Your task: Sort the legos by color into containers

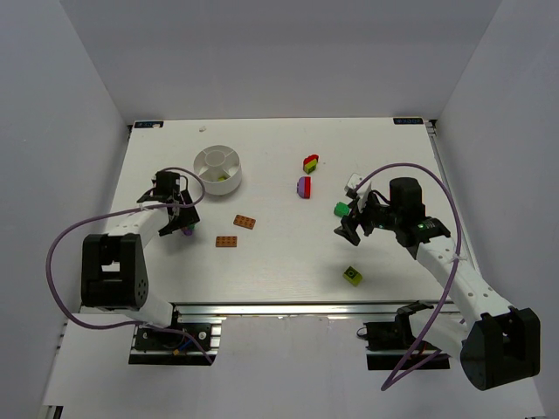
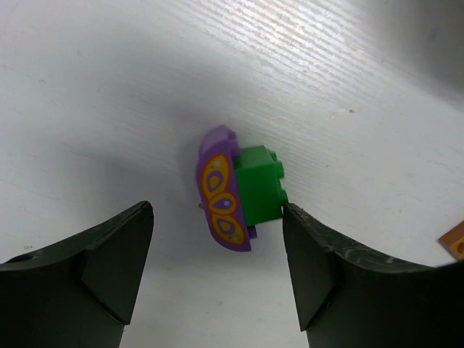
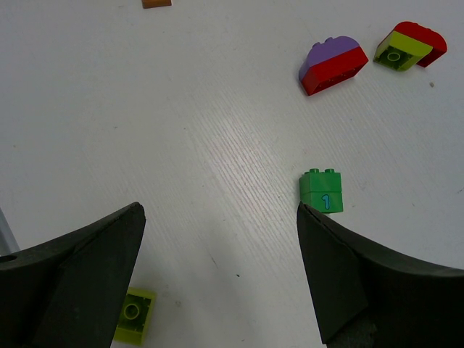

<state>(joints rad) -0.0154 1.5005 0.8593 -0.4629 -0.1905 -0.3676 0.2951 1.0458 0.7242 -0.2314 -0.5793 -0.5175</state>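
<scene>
A purple-and-green lego (image 2: 230,190) lies on the table between the fingers of my open left gripper (image 2: 216,217), and its green side almost touches the right fingertip (image 2: 297,232). In the top view the left gripper (image 1: 181,220) sits below the white divided dish (image 1: 217,157). My right gripper (image 3: 219,210) is open and empty over bare table. The green cube (image 3: 322,192) stands just off its right fingertip. The lime-green block (image 3: 134,314) peeks from behind the left finger. Two orange plates (image 1: 244,222) (image 1: 227,242) lie mid-table.
A purple-and-red piece (image 1: 303,187) and a red-yellow-green piece (image 1: 311,162) lie at centre back. A lime piece (image 1: 224,177) sits in one dish compartment. A small white camera sits on the right arm. An orange plate's corner (image 2: 457,243) shows at the edge of the left wrist view.
</scene>
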